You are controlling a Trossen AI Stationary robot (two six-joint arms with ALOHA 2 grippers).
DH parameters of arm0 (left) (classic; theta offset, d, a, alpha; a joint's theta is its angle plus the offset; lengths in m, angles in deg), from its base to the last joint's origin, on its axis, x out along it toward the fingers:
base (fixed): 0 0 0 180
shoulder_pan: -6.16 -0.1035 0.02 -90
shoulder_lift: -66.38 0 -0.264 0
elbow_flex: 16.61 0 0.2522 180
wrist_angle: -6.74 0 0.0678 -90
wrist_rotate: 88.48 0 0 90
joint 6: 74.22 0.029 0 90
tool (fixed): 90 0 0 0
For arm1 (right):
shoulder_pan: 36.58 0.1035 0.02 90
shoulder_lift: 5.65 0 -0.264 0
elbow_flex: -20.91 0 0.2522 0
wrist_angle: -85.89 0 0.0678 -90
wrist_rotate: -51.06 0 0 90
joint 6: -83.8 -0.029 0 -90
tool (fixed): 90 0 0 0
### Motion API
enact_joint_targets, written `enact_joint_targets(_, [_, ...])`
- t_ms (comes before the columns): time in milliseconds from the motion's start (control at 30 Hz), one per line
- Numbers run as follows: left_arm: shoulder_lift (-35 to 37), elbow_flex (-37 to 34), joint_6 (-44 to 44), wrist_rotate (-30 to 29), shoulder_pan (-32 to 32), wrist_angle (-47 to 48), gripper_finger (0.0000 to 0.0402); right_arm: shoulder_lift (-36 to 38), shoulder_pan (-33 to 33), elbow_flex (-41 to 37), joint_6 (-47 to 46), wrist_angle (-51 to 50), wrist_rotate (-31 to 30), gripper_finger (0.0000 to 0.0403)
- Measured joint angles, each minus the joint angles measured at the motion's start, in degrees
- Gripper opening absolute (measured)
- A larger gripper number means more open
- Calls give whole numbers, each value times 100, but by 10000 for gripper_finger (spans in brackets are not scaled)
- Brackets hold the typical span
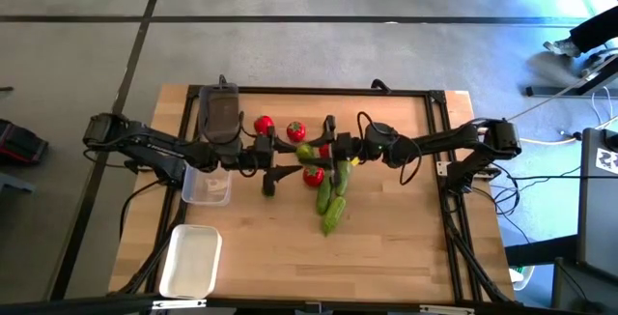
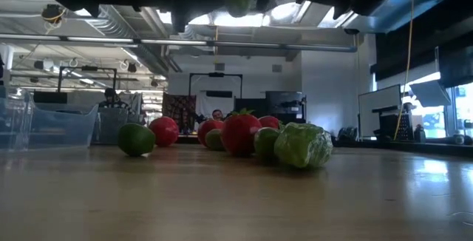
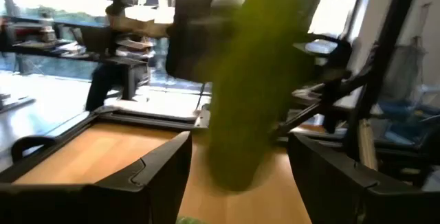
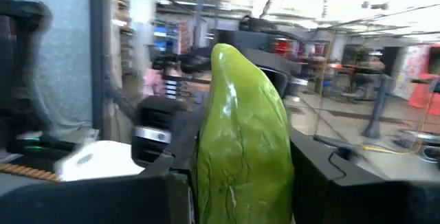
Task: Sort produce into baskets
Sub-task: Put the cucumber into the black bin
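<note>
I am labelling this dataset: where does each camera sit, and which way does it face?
High view: above the wooden table, looking straight down; both dark arms show.
Low view: at table height, level across small round red tomatoes; arms hang above.
Left wrist view: on the left arm, looking past the left pincer at a long light-green cucumber.
Right wrist view: on the right arm; the right pincer grips that cucumber.
Shared: both wrist views show it.

Seen from the left wrist, the cucumber [image 3: 251,80] is a green smear, its upper end cut off by the frame. From above, both tools meet over the produce pile [image 1: 323,175], hiding the fruits beneath. Beside the pile, the clear basket [image 2: 44,126] is cropped at bench level.
</note>
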Motion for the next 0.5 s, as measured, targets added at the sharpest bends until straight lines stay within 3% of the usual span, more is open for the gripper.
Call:
enact_joint_targets(167, [-9, 3, 36, 72, 74, 51, 239, -11, 3, -2, 64, -34, 105, 129])
enact_joint_targets(300, [-2, 3, 3, -226, 47, 4, 239, -77, 98, 104, 96, -17, 13, 129])
enact_joint_targets(500, [-237, 3, 24, 83, 74, -406, 239, -451, 151, 512, 228, -219, -16, 129])
